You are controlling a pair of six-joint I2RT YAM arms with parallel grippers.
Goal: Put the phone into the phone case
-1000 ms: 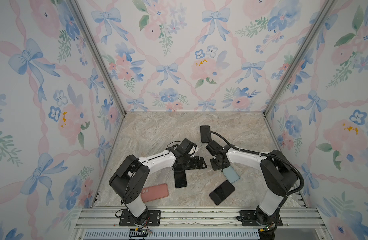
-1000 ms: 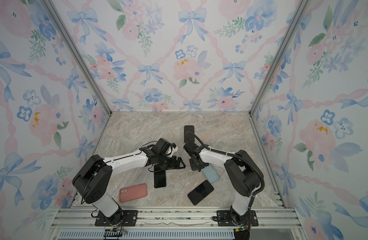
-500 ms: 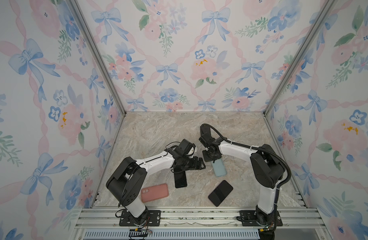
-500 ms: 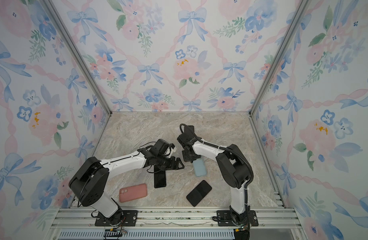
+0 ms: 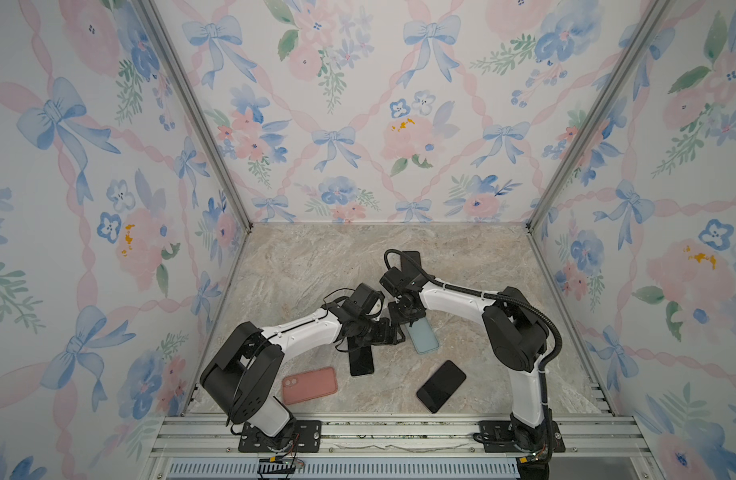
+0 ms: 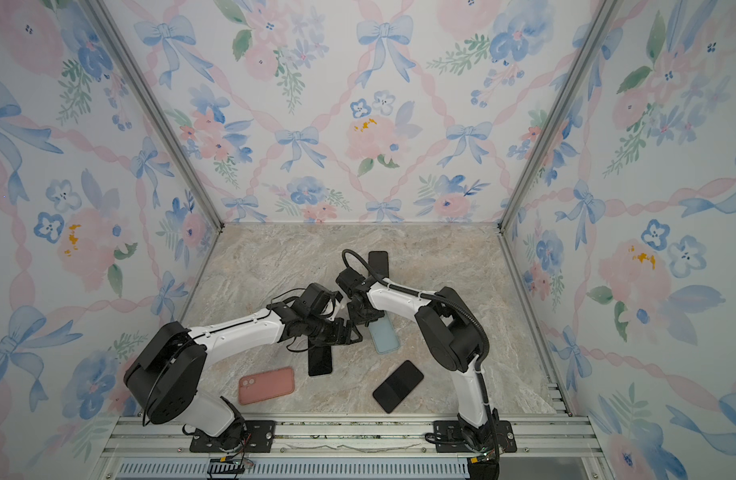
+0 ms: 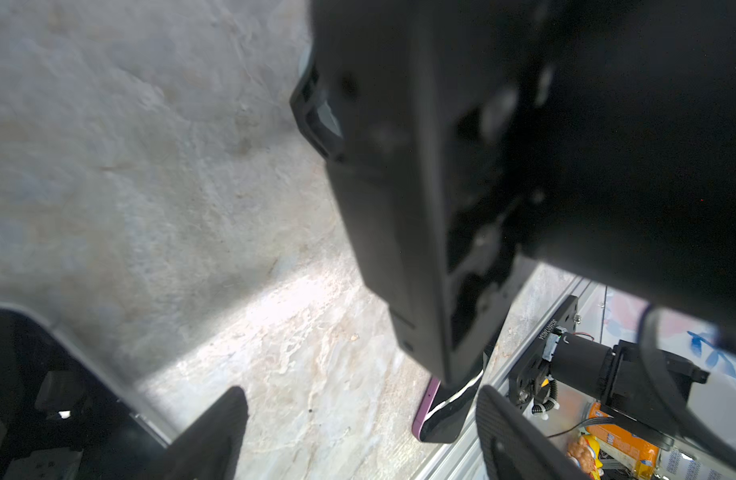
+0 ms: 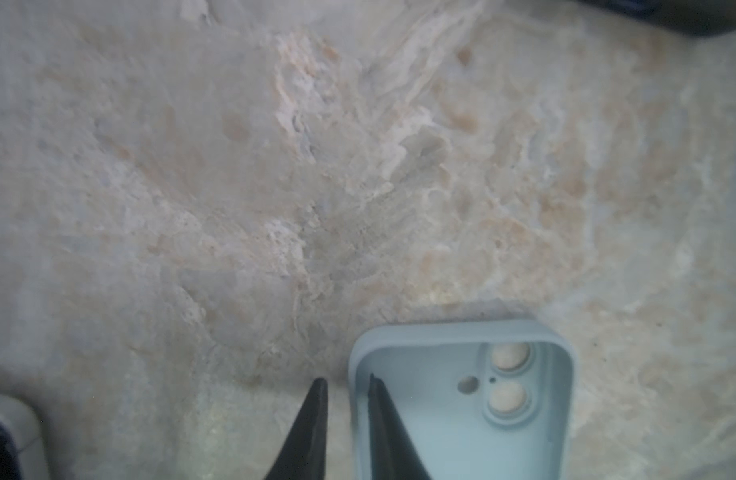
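Fingers (image 8: 306, 432) of the right gripper (image 8: 345, 380) stand a little apart, astride one side wall of the light blue case (image 8: 462, 415): one tip inside, one outside, with a sliver of table showing between the outer tip and the wall. We see the case lying flat, hollow side up, on the marble table (image 5: 316, 270), about mid-table and just right of a black phone (image 5: 361, 360). Above that phone's far end hangs the left gripper (image 7: 362, 399), fingers wide apart, holding nothing. We note a second black phone (image 5: 441, 386) nearer and to the right, apart from the case; a pink case (image 5: 309, 384) near left; and a dark slab (image 5: 412, 259) far, behind the right wrist. Phone or case, we cannot tell.
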